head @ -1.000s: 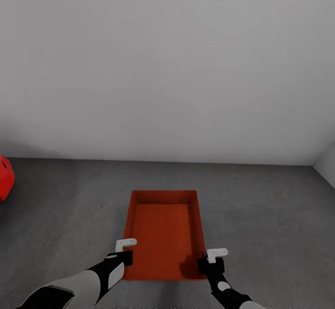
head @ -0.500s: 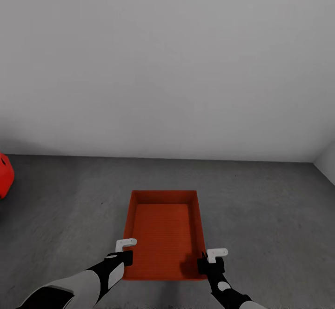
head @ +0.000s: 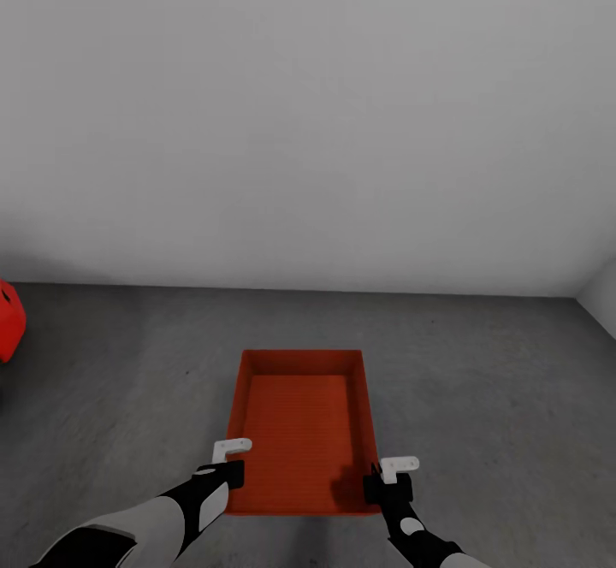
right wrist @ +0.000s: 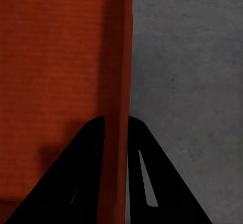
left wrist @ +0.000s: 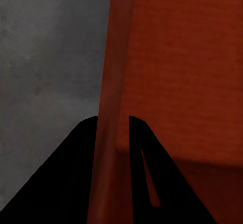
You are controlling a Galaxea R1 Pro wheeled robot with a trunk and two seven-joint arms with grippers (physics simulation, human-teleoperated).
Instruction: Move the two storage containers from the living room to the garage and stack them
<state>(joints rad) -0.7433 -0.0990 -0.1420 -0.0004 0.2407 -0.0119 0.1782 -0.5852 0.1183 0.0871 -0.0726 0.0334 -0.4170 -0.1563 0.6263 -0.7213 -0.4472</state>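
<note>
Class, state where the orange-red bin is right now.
In the head view the bin sits low and centre over the grey concrete floor, its side walls gripped by the left gripper and right gripper.

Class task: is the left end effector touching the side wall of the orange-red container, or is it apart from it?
Touching. In the left wrist view, the left end effector straddles the container wall, both fingers closed against it.

One orange-red storage container (head: 303, 431) sits in the garage, above the dark grey concrete floor (head: 479, 397), its long axis running away toward the pale grey wall. It is rectangular, lidless and empty, with slightly tapered walls and a finely ribbed bottom. It looks level; whether it rests on the floor or is held just above it cannot be told. Black fingers (left wrist: 76, 173) straddle each long wall near the near end.
</note>
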